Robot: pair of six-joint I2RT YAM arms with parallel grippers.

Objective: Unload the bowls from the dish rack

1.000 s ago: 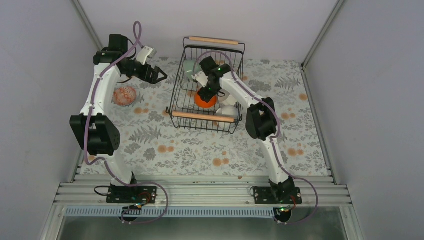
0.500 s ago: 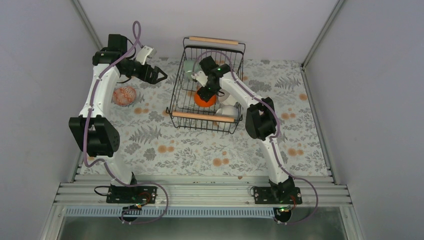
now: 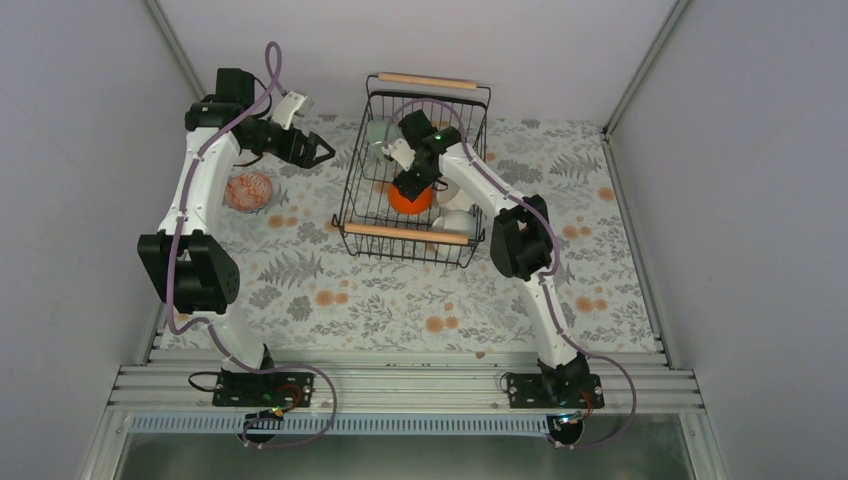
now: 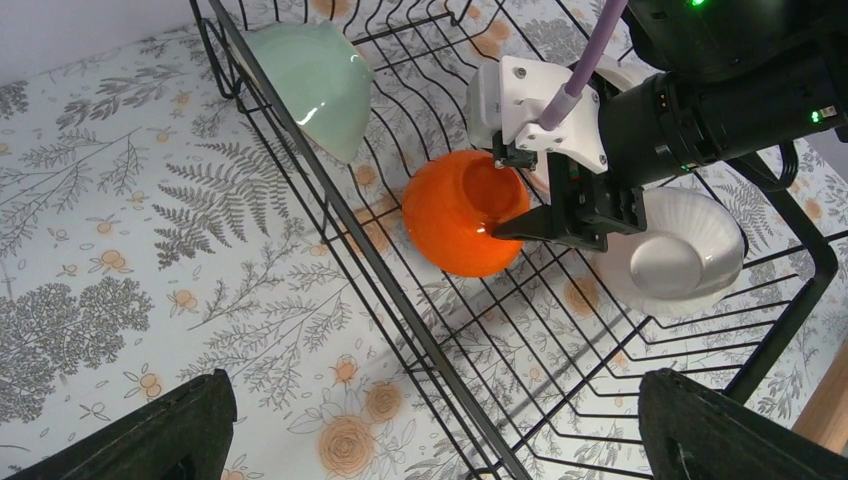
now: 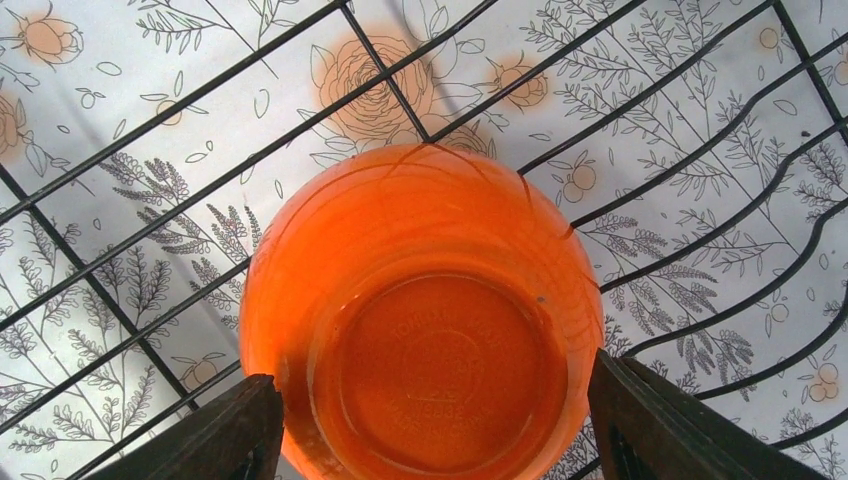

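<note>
The black wire dish rack (image 3: 350,190) stands at the back centre. Inside it, a glossy orange bowl (image 3: 411,202) lies with its base toward my right gripper (image 3: 408,186). In the right wrist view the jaws stand against the two sides of the orange bowl (image 5: 420,300), partly closed around it. A mint-green bowl (image 4: 315,80) leans in the rack's far corner and a scalloped white bowl (image 4: 670,255) lies beside the orange one (image 4: 455,215). My left gripper (image 3: 322,152) is open and empty, left of the rack.
A pinkish-orange patterned bowl (image 3: 249,190) sits on the floral tablecloth at the left, near the left arm. The rack has wooden bar handles front (image 3: 405,232) and back (image 3: 427,80). Grey walls close in the back and both sides.
My right gripper has shifted slightly toward the back left over the orange bowl. The left arm has barely moved.
</note>
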